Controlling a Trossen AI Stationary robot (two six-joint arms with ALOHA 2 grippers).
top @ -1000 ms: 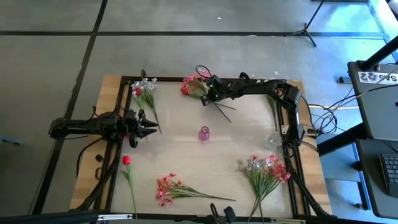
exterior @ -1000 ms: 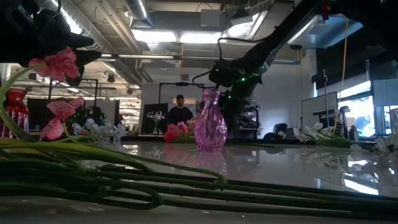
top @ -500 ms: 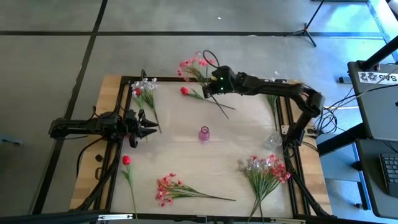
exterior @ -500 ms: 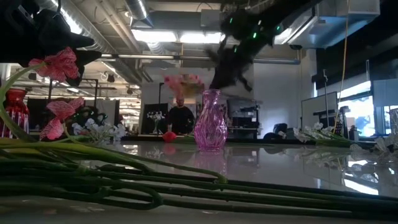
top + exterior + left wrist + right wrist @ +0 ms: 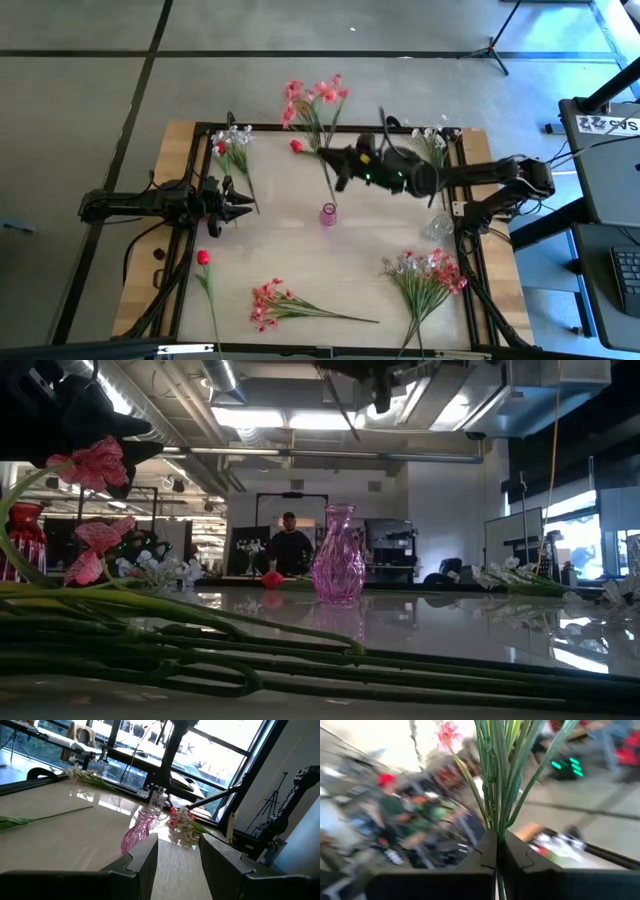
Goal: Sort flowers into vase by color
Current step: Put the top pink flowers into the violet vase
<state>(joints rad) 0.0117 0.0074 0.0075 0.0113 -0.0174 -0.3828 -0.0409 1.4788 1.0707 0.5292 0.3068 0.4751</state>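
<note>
My right gripper point(image 5: 341, 168) hangs high over the table's middle, shut on a pink flower spray point(image 5: 312, 97). The spray's thin green stems point(image 5: 328, 185) reach down toward the small pink glass vase point(image 5: 328, 214), which stands upright on the table. In the low view the gripper point(image 5: 378, 382) is above that vase point(image 5: 338, 555). My left gripper point(image 5: 243, 204) waits open at the table's left, level, pointing at the vase point(image 5: 137, 830). A single red bud point(image 5: 296, 146) lies on the table at the far side. My right gripper pinches the pink spray's bundled green stems point(image 5: 496, 822) between its two shut fingers, partway along their length. The fingers come about level from the table's right and lie across the stems. The spray is lifted clear, blossoms point(image 5: 447, 730) up and the bare stem ends hanging below.
White sprays lie at the far left point(image 5: 232, 140) and far right point(image 5: 432, 140). A red bud point(image 5: 203, 257) and a pink spray point(image 5: 268, 300) lie near the front. A mixed bunch point(image 5: 425, 270) lies at the near right, beside a clear vase point(image 5: 438, 228). A red vase point(image 5: 25, 540) stands at the left.
My right gripper has risen from the table's far edge and swung toward the middle, tipping from pointing down to about level. It has carried the pink spray up clear of the table. The red bud has stayed on the table at the far side.
</note>
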